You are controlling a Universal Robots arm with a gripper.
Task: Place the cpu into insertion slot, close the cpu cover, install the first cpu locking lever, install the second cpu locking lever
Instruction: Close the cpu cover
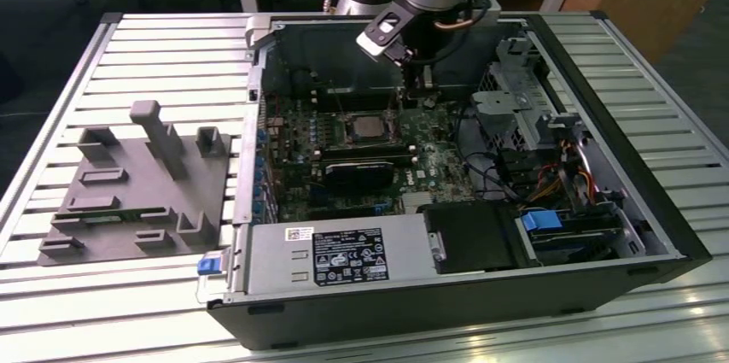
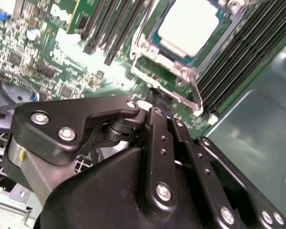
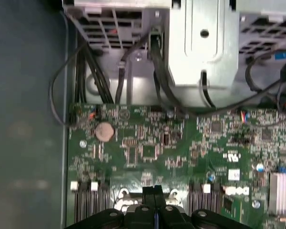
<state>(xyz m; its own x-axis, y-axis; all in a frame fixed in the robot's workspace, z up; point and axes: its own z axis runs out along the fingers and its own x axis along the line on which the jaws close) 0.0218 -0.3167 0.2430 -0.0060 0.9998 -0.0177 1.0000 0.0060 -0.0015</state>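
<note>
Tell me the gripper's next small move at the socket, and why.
Probably a short press down on the cpu cover edge: the cpu already lies flat within the cover's window, and the shut gripper hangs right beside that edge.

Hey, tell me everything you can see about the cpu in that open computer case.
The cpu is a small, flat, square chip with a pale silvery-grey metal top. It lies level, seated on the green motherboard inside the open case. The silvery cpu cover frames it on all the sides that show, with the chip's top showing through the cover's window. Whether the cover presses on the chip cannot be told. The gripper is at the cover's outer edge, apart from the chip.
</note>
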